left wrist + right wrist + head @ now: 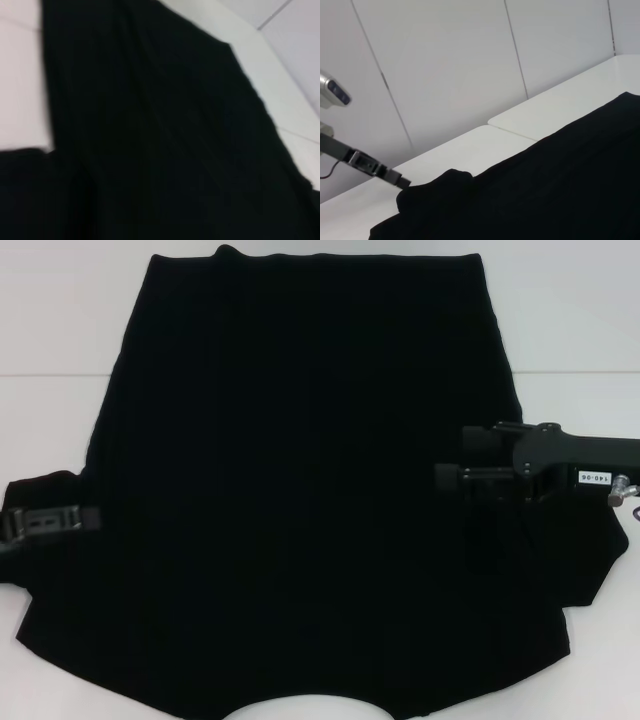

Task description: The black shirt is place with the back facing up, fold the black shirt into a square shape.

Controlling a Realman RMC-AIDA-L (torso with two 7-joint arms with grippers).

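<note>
Best done symmetrically: with left gripper (88,518) at mid-left on the black shirt (300,490) sleeve, finger state indiscernible, and right gripper (450,478) at mid-right, open, folding both sleeves inward flat against the white tabletop (570,320).

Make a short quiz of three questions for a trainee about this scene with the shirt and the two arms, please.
1. True or false: white lettering shows on the upper side of the black shirt.
2. Multiple choice: where is the right gripper in the head view?
A. over the right part of the shirt
B. on the bare table beyond the shirt
C. out of view
3. Short answer: at which part of the shirt is the left gripper?

Key:
1. False; the visible side is plain black.
2. A.
3. At the left sleeve, by the shirt's left edge.
</note>
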